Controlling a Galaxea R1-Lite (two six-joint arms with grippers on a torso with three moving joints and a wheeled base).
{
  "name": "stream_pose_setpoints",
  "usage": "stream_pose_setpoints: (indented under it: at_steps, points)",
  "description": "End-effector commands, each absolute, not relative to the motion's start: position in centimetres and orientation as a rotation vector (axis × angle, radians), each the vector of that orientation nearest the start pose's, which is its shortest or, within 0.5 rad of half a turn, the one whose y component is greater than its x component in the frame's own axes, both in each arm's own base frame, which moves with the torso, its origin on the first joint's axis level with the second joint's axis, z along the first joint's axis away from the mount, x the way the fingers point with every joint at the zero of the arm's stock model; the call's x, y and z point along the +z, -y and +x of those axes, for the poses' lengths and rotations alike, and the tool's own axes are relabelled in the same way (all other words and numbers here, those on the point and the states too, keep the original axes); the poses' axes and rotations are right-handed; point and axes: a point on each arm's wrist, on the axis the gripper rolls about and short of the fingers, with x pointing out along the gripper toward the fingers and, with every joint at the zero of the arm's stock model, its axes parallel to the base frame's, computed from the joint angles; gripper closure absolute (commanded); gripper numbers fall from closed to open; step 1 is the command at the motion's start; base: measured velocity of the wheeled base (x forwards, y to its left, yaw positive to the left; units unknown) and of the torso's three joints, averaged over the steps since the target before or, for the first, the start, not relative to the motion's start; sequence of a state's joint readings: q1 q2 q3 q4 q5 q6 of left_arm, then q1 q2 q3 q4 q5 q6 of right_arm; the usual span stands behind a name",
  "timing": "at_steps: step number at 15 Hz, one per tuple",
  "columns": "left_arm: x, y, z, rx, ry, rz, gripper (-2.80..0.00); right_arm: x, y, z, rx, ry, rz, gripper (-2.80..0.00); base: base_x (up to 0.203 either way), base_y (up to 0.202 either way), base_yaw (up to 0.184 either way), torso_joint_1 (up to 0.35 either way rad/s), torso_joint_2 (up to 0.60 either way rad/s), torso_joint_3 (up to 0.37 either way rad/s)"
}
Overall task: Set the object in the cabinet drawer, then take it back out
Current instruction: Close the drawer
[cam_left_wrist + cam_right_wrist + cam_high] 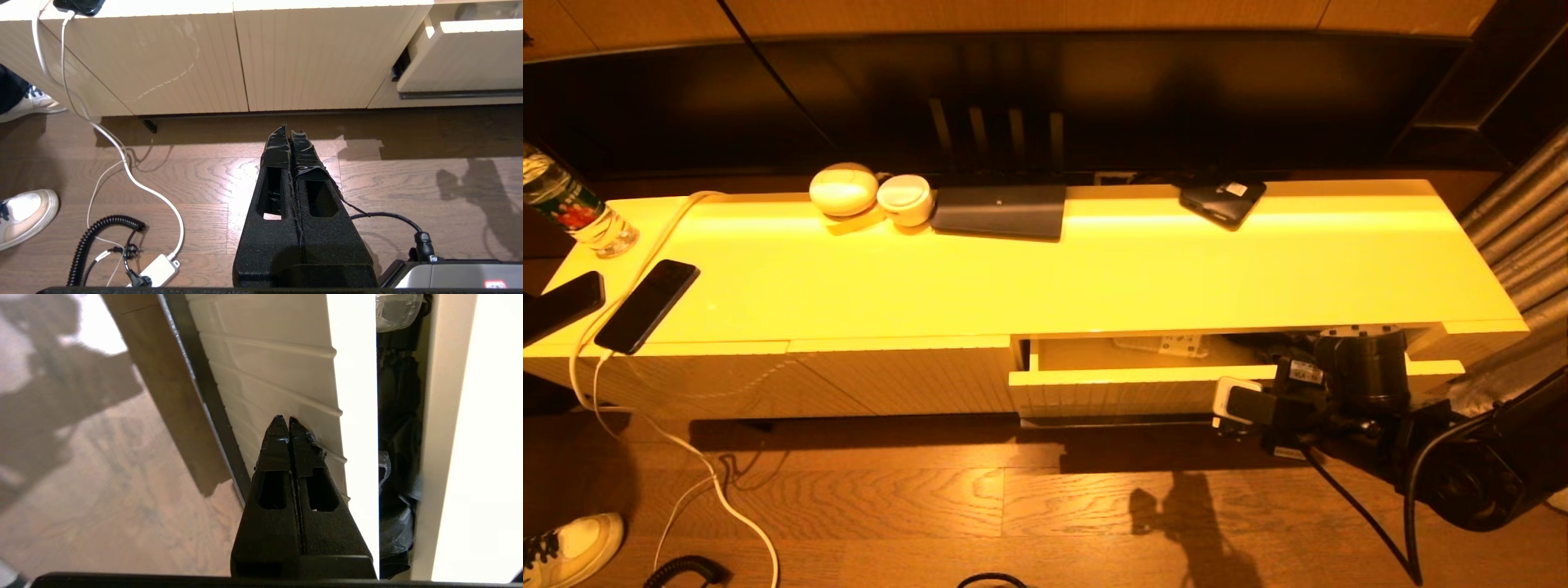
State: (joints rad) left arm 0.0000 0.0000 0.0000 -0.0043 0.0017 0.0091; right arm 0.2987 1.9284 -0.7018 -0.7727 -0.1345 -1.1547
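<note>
Right wrist close-up: drawer's (286, 359) ribs

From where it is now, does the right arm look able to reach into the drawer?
Probably yes: the drawer is partly open and the shut right gripper sits at its ribbed front, though the gap looks narrow.

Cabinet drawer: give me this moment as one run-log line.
cabinet drawer: partly open | right gripper: fingers shut, empty, tips at ribbed front | left gripper: shut, parked over floor

Yellow cabinet top (1143, 269), phone (647, 305), water bottle (572, 208)
</note>
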Motion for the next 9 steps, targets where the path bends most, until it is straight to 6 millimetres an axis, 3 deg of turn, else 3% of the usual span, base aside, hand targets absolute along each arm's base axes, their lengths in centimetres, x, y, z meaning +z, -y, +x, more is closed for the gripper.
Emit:
stream_pose_setpoints:
  at_steps: [1,9]
  points:
    - [7.6,0.0,-2.3,0.002,0.003,0.009,0.00,9.0,-9.6,32.1,0.396,-0.289,-1.234,0.00,0.000,0.000,0.000,0.000,0.00,0.000]
    - [7.6,0.0,-2.3,0.002,0.003,0.009,0.00,8.8,-9.6,34.7,0.351,-0.241,-1.218,0.00,0.000,0.000,0.000,0.000,0.00,0.000]
